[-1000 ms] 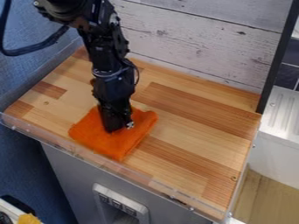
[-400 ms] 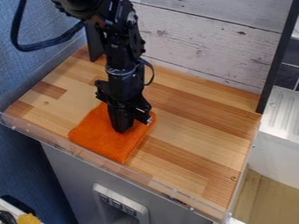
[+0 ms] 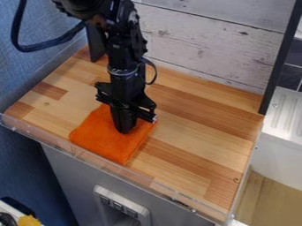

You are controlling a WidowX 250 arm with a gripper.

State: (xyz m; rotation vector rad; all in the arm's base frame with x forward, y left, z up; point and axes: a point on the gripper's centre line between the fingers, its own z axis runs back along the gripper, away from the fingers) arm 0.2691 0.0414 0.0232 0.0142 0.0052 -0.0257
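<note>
"Orange cloth [image 3: 106,140] lay left of centre, lowest corner near the clear front lip [image 3: 97,161]."

"And the end effector [image 3: 131,125]?"

"Over its upper part; wide or narrow, I couldn't tell. Rightward, the tabletop [image 3: 200,132] stretched broadly."

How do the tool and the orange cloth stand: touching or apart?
Cannot tell: in the slanted camera view, the tool overlaps the orange cloth, but neither contact nor a gap shows plainly.
</note>
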